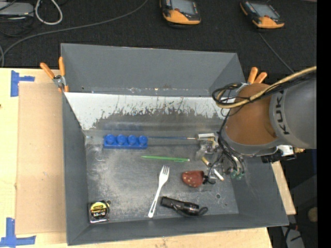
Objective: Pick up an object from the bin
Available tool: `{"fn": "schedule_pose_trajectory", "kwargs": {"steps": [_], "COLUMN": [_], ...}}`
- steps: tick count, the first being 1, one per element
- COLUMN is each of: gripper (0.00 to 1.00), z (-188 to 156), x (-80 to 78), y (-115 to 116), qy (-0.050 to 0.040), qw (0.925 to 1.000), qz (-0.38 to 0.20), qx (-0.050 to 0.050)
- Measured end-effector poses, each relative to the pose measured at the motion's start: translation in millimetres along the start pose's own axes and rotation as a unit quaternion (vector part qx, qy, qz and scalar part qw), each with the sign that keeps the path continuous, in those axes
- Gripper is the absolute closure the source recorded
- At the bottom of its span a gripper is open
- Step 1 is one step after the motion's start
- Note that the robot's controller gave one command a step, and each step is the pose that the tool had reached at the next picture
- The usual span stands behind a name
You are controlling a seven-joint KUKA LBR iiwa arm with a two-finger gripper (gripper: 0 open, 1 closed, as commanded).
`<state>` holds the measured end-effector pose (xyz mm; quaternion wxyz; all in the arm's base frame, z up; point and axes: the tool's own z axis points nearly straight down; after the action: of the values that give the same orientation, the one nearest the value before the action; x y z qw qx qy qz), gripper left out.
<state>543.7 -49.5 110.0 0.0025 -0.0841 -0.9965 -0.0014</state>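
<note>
Tape measure (pixel 99 211), black tool (pixel 181 206) and white fork (pixel 159 190) lie nearest on the bin (pixel 155 71) floor, then a red-brown lump (pixel 193 178) sits just left of the fingers (pixel 216 175), whose spread or closure I cannot tell, with a green stick (pixel 165 158) and blue blocks (pixel 125 140) beyond.

One camera looks down on the grey bin (pixel 155 71) from above at middling range, tilted so the far wall at 12 o'clock shows its inner face. The arm (pixel 297 115) enters at 3 o'clock.
</note>
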Motion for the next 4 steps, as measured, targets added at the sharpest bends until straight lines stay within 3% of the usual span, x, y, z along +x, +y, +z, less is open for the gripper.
{"fn": "schedule_pose_trajectory", "kwargs": {"steps": [1,2,4], "gripper": [0.00,1.00,1.00], "z": [42.5,39.4,30.1], "x": [1.2,10.3,11.7], "y": [15.1,12.4,12.4], "qy": [-0.0061,-0.0040,-0.0022], "qw": [0.9990,0.9980,0.9980], "qz": [-0.043,0.064,0.063], "qx": [0.001,0.000,0.000]}}
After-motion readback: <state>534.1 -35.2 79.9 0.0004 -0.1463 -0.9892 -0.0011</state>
